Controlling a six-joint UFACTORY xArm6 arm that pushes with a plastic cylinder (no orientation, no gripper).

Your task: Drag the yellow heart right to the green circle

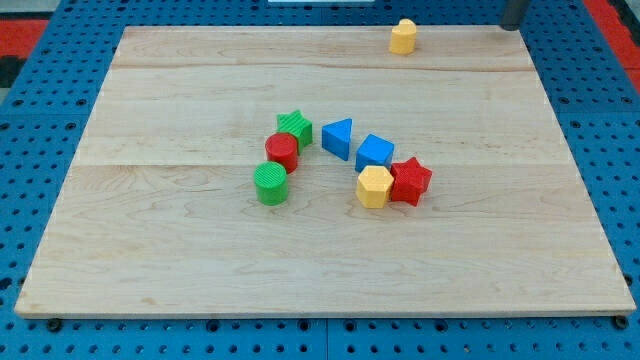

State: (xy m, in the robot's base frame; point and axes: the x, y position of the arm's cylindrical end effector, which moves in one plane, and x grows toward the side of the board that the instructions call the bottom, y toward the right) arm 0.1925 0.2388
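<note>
While the yellow heart (403,37) sits alone near the top edge of the table (180,250), toward the view's right, the green circle (270,185) waits well apart from it, down in the middle of the table at the left end of a cluster. We see only a dark stub of our rod (513,13) at the view's top right corner; its upper part is cut off by the frame, but our tip is in view, and it stands well off to the heart's right. We have no hand to report: the rod carries nothing and touches nothing.

What could go wrong, as we judge it: the straight path from heart to green circle runs past the green star (294,127) and the red cylinder (282,151), which sit just above the circle and touch each other. A push aimed too directly may drive the heart into them and scatter the group. The blue triangle (339,137), blue cube (375,152), yellow hexagon (373,186) and red star (410,181) lie to the right of that line. An off-centre push could also spin the heart aside

At this size the heart's lobes and point are hard to make out; it looks slightly taller than wide, and we cannot tell which way it points
</note>
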